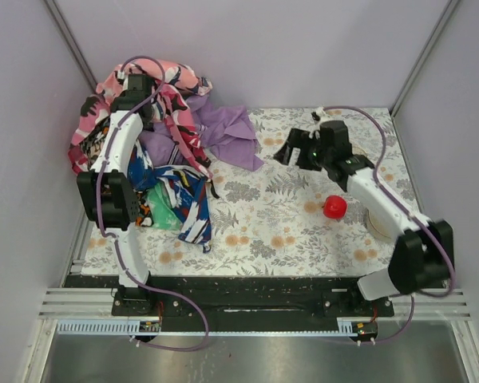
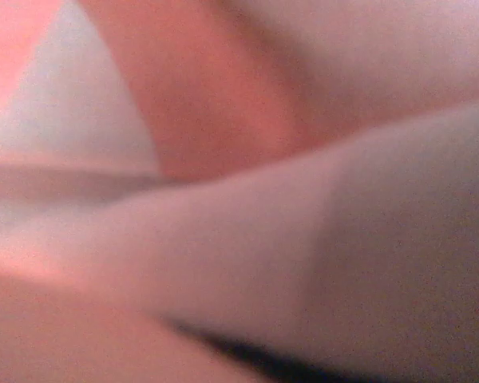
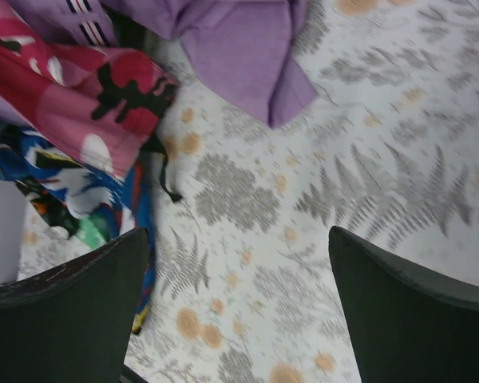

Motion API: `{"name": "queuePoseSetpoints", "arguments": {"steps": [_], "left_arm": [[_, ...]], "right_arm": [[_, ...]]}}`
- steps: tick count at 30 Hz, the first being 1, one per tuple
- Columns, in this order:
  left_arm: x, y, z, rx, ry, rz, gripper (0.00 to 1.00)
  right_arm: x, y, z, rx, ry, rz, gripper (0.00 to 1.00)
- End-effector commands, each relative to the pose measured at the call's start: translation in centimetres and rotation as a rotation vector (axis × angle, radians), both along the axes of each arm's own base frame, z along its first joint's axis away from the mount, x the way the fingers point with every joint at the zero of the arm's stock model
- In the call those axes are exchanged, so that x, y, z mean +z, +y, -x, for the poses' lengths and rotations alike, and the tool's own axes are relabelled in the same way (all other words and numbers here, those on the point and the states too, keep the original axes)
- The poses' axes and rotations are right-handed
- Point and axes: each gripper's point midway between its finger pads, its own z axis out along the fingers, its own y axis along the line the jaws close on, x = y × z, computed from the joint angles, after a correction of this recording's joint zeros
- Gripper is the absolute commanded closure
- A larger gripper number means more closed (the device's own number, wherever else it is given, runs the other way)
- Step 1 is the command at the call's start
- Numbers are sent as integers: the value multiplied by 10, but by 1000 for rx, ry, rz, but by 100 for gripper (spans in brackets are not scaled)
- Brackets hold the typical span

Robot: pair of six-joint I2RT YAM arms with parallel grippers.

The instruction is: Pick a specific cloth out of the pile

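Observation:
The lavender-purple cloth (image 1: 226, 128) lies at the right edge of the pile (image 1: 156, 159), its corner spread on the floral table. It also shows in the right wrist view (image 3: 239, 48), with a striped hem (image 3: 84, 16) at the top left. My left gripper (image 1: 136, 88) is up at the pile's rear, pressed into the pink camouflage cloth (image 1: 172, 80). Its wrist view is filled with blurred pink fabric (image 2: 223, 120) and its fingers are hidden. My right gripper (image 1: 295, 149) is open and empty above the table, right of the lavender cloth, with fingers (image 3: 64, 319) wide apart.
A blue-white-red cloth (image 1: 188, 199) and a green patch (image 1: 161, 215) form the pile's front. A red ball (image 1: 334, 207) sits on the table at the right, beside a pale round object (image 1: 375, 223) under my right arm. Enclosure walls stand close behind the pile.

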Motion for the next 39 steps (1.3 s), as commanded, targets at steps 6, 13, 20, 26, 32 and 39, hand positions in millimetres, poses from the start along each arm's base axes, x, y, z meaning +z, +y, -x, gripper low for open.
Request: {"name": "queuePoseSetpoints", "arguments": {"steps": [6, 13, 20, 26, 32, 39], "left_arm": [[-78, 42, 38, 248, 66, 250, 100], [-107, 35, 48, 269, 110, 349, 100], [-98, 32, 52, 268, 94, 373, 95], [-87, 25, 46, 234, 54, 415, 86], [-87, 26, 46, 226, 49, 417, 84], [-87, 23, 45, 201, 43, 437, 84]], "right_arm": [[-14, 116, -129, 125, 69, -163, 1], [-74, 133, -213, -52, 152, -55, 1], [-150, 139, -240, -190, 264, -87, 1], [-186, 188, -234, -116, 358, -290, 1], [-197, 241, -229, -48, 336, -451, 1], [-168, 291, -218, 19, 209, -518, 1]]}}
